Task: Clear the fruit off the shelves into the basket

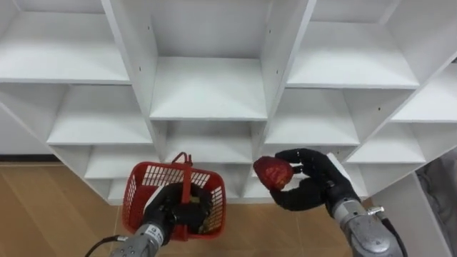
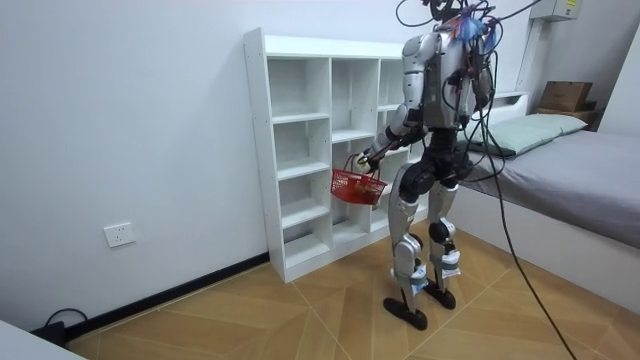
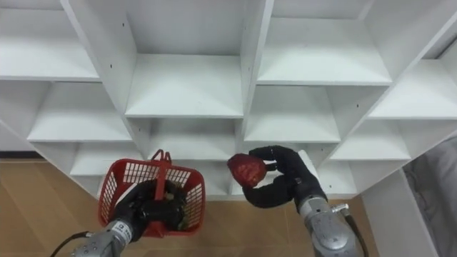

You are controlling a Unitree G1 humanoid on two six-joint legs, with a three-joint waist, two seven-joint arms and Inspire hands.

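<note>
The left hand [image 1: 170, 212] was curled round the handle of a red basket [image 1: 140, 191], held low before the white closet [image 1: 207, 93]. Just right of the basket, the right hand [image 1: 319, 184] gripped a red fruit [image 1: 272, 172] between thumb and fingers, in front of the lower shelves.

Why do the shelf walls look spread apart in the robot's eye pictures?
Left eye view: the head camera looks down from close by, so the uprights of the closet fan outward; soft shade lies under each board; no glare on the red fruit in the right hand or the basket in the left hand. Room view: the closet stands straight.
</note>
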